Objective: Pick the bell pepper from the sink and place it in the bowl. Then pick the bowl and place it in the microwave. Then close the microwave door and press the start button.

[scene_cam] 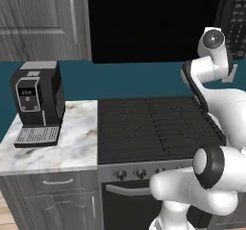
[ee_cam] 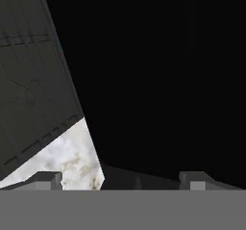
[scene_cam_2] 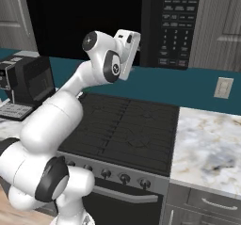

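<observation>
At nine o'clock in the left base view a black coffee machine (scene_cam: 37, 101) stands on the marble counter (scene_cam: 72, 142). At the centre lies the dark stovetop (scene_cam: 153, 125), with the oven knobs (scene_cam: 129, 173) at six o'clock.

At twelve o'clock above the stove hangs the microwave (scene_cam_2: 141, 21). Its front reads as one unbroken black face, but whether that is the door or the dark cavity cannot be told. Its keypad panel (scene_cam_2: 172, 33) sits at about one o'clock in the right base view.

The white arm reaches up from the base, and its hand is raised close to the lower edge of the microwave, near the keypad. In the hand view the gripper (ee_cam: 122, 180) has its finger tips (ee_cam: 48, 178) set wide apart with nothing between them. A black surface lies ahead of it, with stovetop and marble at nine o'clock.

The step in hand seems to be at the microwave, either closing the door or going for the start button. The next move calls for lining the hand up with the keypad and pressing squarely.
</observation>
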